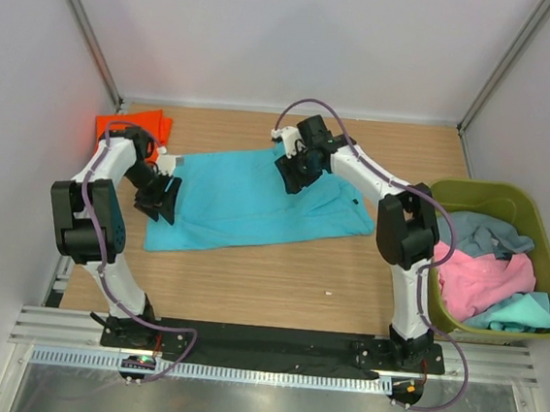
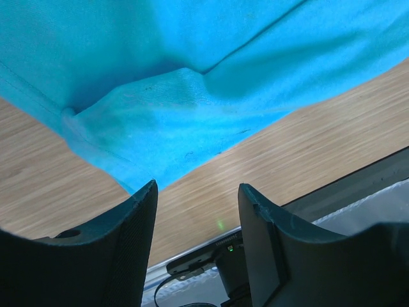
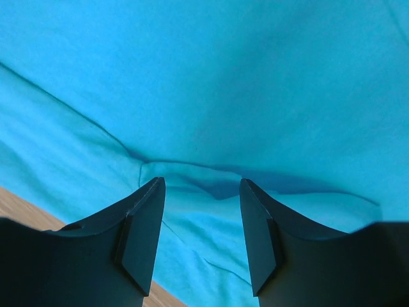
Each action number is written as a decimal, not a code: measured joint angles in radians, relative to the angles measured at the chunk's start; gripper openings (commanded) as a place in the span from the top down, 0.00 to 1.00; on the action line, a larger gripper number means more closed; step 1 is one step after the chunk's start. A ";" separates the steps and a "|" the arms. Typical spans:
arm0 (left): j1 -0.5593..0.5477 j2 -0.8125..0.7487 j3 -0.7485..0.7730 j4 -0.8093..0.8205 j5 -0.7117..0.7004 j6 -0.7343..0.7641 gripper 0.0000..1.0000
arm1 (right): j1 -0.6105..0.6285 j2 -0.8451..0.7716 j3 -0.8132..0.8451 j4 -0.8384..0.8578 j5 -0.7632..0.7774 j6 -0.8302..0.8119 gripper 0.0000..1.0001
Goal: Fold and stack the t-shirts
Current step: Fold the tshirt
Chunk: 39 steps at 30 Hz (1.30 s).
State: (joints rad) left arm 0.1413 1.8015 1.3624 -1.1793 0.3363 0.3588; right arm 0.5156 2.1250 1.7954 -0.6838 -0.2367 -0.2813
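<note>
A turquoise-blue t-shirt (image 1: pixel 246 203) lies spread flat on the wooden table. My left gripper (image 1: pixel 163 200) hovers at its left edge. In the left wrist view the left gripper (image 2: pixel 198 192) is open, with bare wood showing between its fingers and a rumpled corner of the shirt (image 2: pixel 160 121) just beyond the tips. My right gripper (image 1: pixel 293 174) is over the right part of the shirt. In the right wrist view the right gripper (image 3: pixel 201 185) is open above a fold of the turquoise cloth (image 3: pixel 211 185), which it does not pinch. A bright orange t-shirt (image 1: pixel 137 125) lies at the far left corner.
An olive-green bin (image 1: pixel 480 199) stands at the right edge of the table, holding a pink shirt (image 1: pixel 482 280), a grey-blue one (image 1: pixel 482 234) and a teal one (image 1: pixel 523 313). Grey walls close in the far side and both flanks.
</note>
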 measured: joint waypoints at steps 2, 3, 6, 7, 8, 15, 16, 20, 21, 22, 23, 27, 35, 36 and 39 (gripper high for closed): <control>0.000 0.000 0.000 0.000 0.002 0.000 0.46 | 0.000 0.000 -0.031 -0.004 0.015 -0.001 0.44; 0.000 0.000 0.000 0.000 0.005 0.000 0.46 | -0.002 0.000 -0.045 -0.006 0.028 -0.001 0.45; 0.000 0.000 0.000 0.000 0.014 -0.002 0.46 | -0.008 0.000 -0.077 -0.013 0.060 -0.004 0.45; 0.000 0.000 0.000 0.000 0.018 -0.004 0.46 | -0.010 0.000 -0.081 -0.019 0.069 -0.004 0.46; 0.000 0.000 0.000 0.000 0.023 -0.005 0.46 | -0.013 0.000 -0.082 -0.021 0.078 -0.004 0.46; 0.000 0.000 -0.016 0.002 0.027 -0.007 0.46 | -0.015 0.000 -0.082 -0.020 0.113 -0.004 0.50; 0.000 0.000 -0.019 0.002 0.027 -0.007 0.46 | -0.015 0.001 -0.082 -0.020 0.115 -0.004 0.50; 0.000 0.000 -0.030 0.005 0.027 -0.009 0.47 | -0.016 0.005 -0.081 -0.020 0.120 -0.004 0.50; 0.000 0.000 -0.033 0.006 0.027 -0.010 0.47 | -0.016 0.008 -0.081 -0.020 0.119 -0.004 0.52; 0.000 0.000 -0.035 0.007 0.028 -0.011 0.47 | -0.016 0.011 -0.080 -0.020 0.120 -0.004 0.53; 0.000 0.000 -0.037 0.008 0.028 -0.011 0.47 | -0.015 0.017 -0.077 -0.021 0.120 -0.005 0.62; 0.000 0.000 -0.040 0.009 0.029 -0.012 0.47 | -0.013 0.040 -0.071 -0.021 0.122 -0.011 0.92; 0.000 0.000 -0.041 0.014 0.031 -0.012 0.48 | -0.007 0.026 -0.110 -0.011 0.140 -0.013 0.99; 0.000 0.000 -0.041 0.016 0.031 -0.012 0.48 | -0.007 0.012 -0.132 -0.009 0.143 -0.013 0.99; 0.000 0.000 -0.042 0.019 0.032 -0.012 0.48 | -0.005 -0.046 -0.199 -0.013 0.150 -0.012 0.99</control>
State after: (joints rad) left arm 0.1413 1.8019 1.3205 -1.1606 0.3687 0.3470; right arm 0.5106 2.0792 1.5967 -0.6971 -0.0872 -0.2935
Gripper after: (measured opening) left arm 0.525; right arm 0.037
